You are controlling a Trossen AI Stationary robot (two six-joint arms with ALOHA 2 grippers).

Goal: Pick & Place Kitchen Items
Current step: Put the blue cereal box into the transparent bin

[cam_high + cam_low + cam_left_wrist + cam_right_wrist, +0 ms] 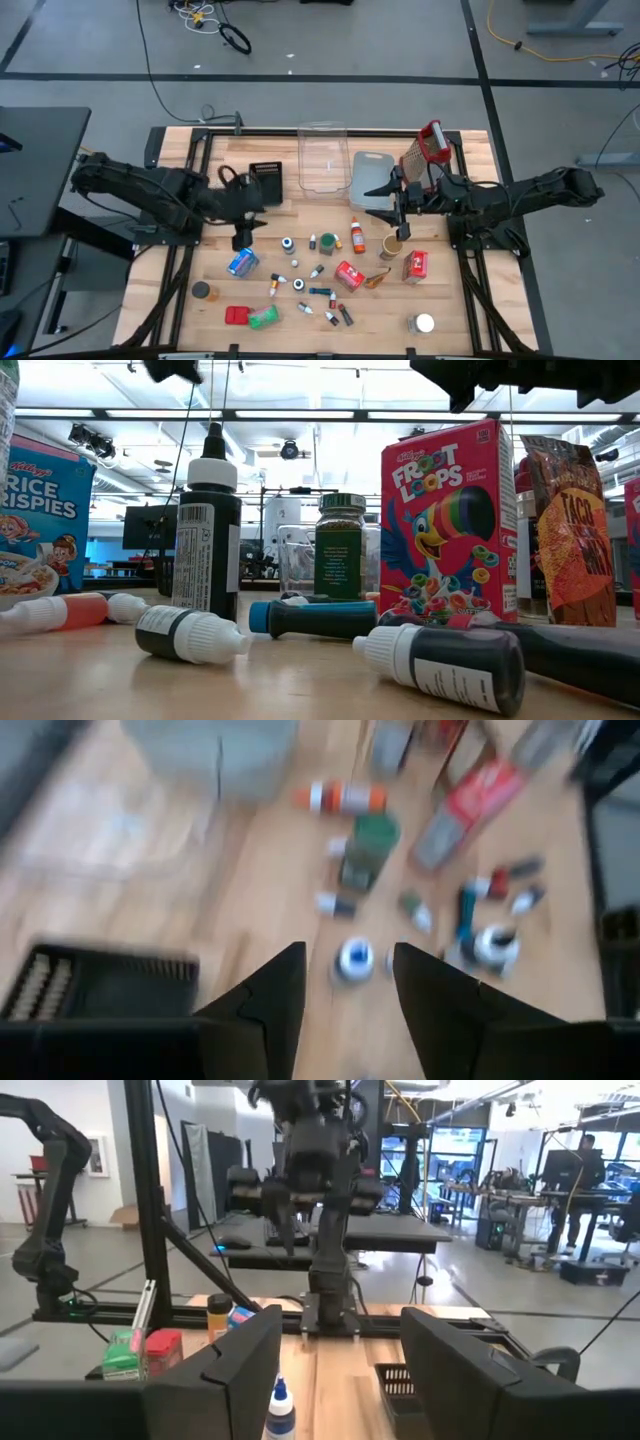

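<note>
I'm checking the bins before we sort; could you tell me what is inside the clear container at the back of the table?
The clear container shows only the wooden table through its bottom; no item appears inside.

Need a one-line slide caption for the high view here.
Both arms hover over the table, left gripper and right gripper open and empty, above scattered kitchen items; trays at the back.

Low view: red cereal box (pixel 445 525) reads "FROOT LOOPS" w/ small Kellogg's script above it. Blue box (pixel 40 525) at the edge reads "RICE KRISPIES", the K cut off by the frame, Kellogg's script on top. Brown-red pouch (pixel 572 535) reads "TACO", rest too tilted to make out. Bottle labels show barcodes and fine print, not legible. Other views: nothing readable.
</note>
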